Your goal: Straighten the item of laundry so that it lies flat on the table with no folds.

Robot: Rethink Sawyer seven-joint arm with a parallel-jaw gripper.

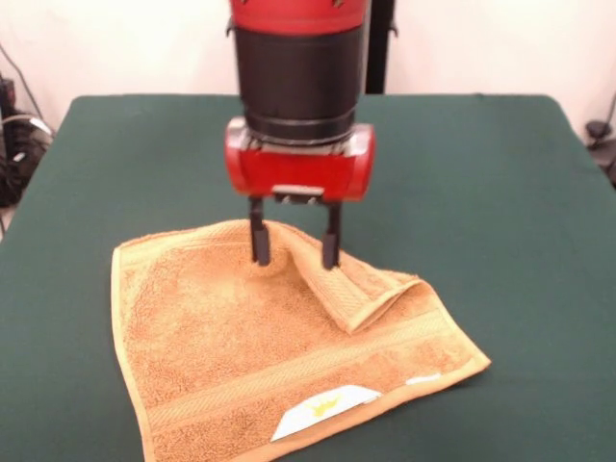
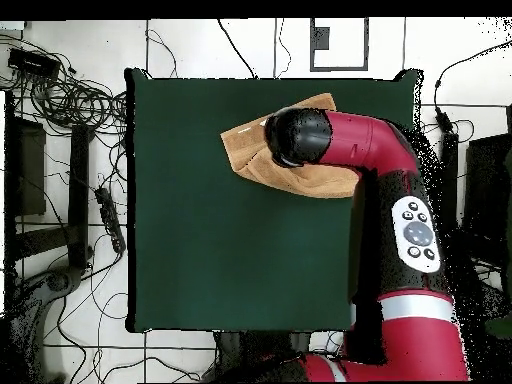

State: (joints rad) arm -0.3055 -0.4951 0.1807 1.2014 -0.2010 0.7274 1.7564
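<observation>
The orange-tan towel [image 1: 241, 337] lies on the dark green table [image 1: 481, 192] toward its front edge. Its far right corner is folded over onto the towel [image 1: 356, 284], making a raised flap. A white label with yellow print [image 1: 322, 409] lies at the near edge. My gripper [image 1: 294, 255] hangs straight down with its fingers open, the tips above the towel. In the overhead view the arm [image 2: 340, 145] covers much of the towel [image 2: 250, 145], and the gripper is hidden under it.
Cables and equipment [image 2: 70, 100] lie on the floor beside the table in the overhead view. Cables [image 1: 14, 144] also show at the left of the front view. The green cloth extends wide around the towel.
</observation>
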